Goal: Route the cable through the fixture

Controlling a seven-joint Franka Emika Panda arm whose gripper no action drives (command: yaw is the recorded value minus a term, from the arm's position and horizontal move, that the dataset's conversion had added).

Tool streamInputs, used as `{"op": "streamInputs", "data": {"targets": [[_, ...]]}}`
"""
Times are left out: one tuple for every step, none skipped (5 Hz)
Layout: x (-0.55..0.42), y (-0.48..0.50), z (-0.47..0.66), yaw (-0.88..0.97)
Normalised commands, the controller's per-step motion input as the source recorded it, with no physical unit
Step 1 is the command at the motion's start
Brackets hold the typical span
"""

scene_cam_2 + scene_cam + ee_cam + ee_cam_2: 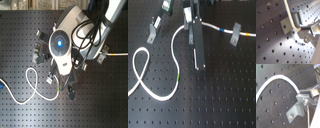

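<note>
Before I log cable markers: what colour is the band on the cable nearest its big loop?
Green band on the white cable; clearest in the first exterior view.

A black perforated board [218, 95] carries everything, dotted with evenly spaced holes

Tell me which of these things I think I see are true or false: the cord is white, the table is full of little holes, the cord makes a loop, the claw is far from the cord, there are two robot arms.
1. The cable is white. True.
2. The table is a dark board dotted with holes. True.
3. The cable forms a loop at the first exterior view's left. True.
4. The claw is far from the cable. False: in both wrist views the cable runs right up to it.
5. Two arms are working. False: only one arm shows.
</note>
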Motion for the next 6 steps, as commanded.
{"op": "streamInputs", "data": {"targets": [[-0.122, -0.292, -0.48, 0.20], [-0.131, -0.310, -0.50, 0.25], [-0.122, -0.095, -0.29, 0.38], [-0.044, 0.347, 0.18, 0.21], [0.027, 0.102, 0.00, 0.11], [-0.002, -0.074, 0.32, 0.00]]}}
